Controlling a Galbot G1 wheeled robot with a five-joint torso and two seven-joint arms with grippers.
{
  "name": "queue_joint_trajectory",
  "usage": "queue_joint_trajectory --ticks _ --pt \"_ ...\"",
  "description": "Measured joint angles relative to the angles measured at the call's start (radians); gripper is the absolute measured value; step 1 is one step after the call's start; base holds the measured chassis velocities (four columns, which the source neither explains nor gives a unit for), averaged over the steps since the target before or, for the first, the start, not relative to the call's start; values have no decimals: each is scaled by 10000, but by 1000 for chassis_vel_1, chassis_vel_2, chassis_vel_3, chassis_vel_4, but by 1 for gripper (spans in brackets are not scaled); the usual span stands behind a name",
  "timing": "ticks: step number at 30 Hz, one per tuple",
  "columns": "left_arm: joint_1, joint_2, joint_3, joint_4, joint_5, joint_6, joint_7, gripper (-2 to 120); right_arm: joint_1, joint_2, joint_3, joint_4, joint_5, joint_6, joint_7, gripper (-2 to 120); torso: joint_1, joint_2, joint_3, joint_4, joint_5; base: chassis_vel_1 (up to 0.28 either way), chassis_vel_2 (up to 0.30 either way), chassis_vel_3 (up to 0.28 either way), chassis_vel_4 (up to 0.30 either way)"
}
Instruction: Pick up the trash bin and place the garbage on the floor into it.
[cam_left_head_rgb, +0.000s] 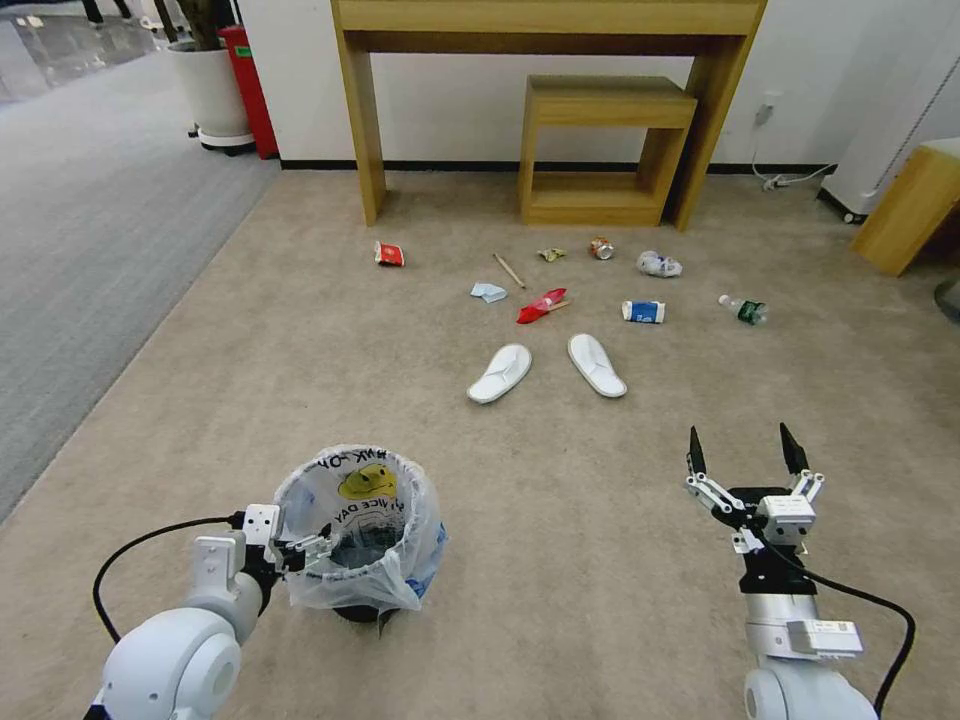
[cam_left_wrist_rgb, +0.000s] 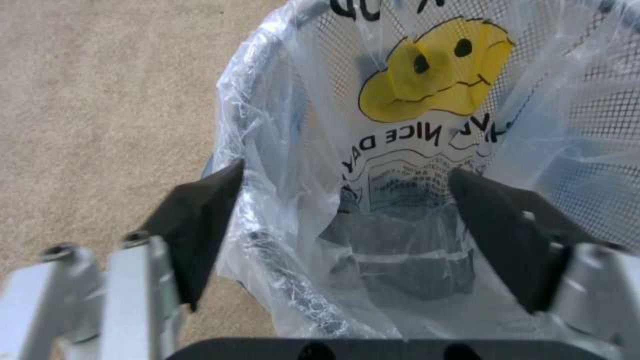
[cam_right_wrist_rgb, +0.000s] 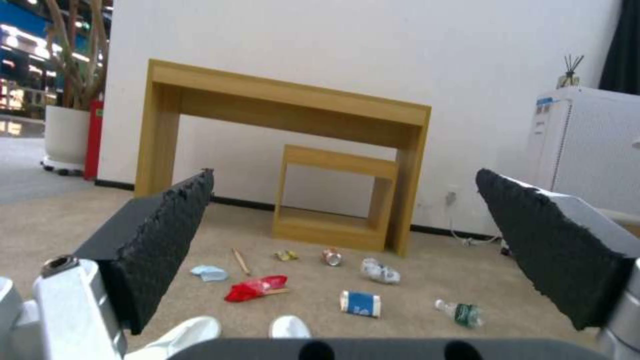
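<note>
The trash bin stands on the beige floor, near the robot on its left side, lined with a crinkly plastic bag printed with a yellow smiley. The left gripper sits at the bin's near rim with its jaws spread: in the left wrist view one finger is outside the bag-covered wall and the other finger is inside the bin, so the rim lies between them, not yet pinched.

The right gripper hovers over bare carpet well to the right of the bin, jaws wide apart and holding nothing.

The garbage lies scattered beyond the bin, toward the wooden desk: two white slippers nearest the bin, then a red wrapper, a pale blue tissue, a blue-white paper cup and a green-labelled bottle. Farther still sit a chopstick, a red paper cup, a crushed can and crumpled paper.
</note>
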Motion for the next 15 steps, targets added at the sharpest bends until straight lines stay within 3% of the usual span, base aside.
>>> queue_joint_trajectory --ticks 3,8,12,15 --pt "-17 -14 7 69 0 -1 27 62 -10 -11 -2 -15 7 16 0 100 0 0 0 0 0 0 0 0 0" --pt "-18 -23 8 115 4 0 52 49 -16 -21 2 -26 23 46 1 100 -1 0 0 0 0 0 0 0 0" --pt "-15 -23 -11 169 57 -1 81 27 -18 -34 7 -55 35 89 5 100 -1 0 0 0 0 0 0 0 0" --pt "-16 -19 -47 195 65 -1 104 21 -15 -43 9 -76 39 107 8 100 -1 1 0 0 0 0 0 0 0"
